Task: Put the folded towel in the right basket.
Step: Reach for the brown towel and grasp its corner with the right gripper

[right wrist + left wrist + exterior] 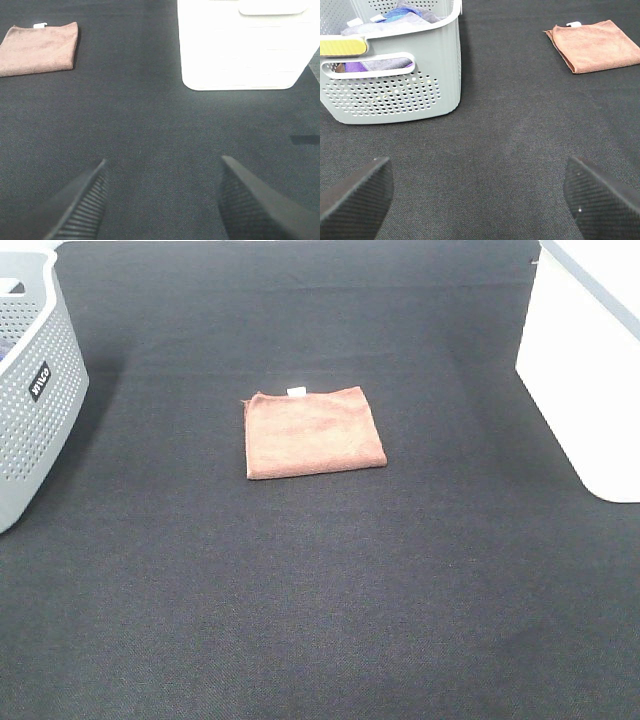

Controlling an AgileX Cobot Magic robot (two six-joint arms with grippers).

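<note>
While left end effector (479,170) and right end effector (162,167) gape, towel (315,433) flat on black mat (320,590) — white basket (585,370) right

You've got a dark desk (320,590) here: folded brown towel (314,433) in the middle, grey perforated basket (30,390) left, white basket (585,360) right.

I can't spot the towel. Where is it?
In the high view, the brown towel lies flat in the middle, between the grey basket on the left and the white basket on the right, touching neither.
</note>
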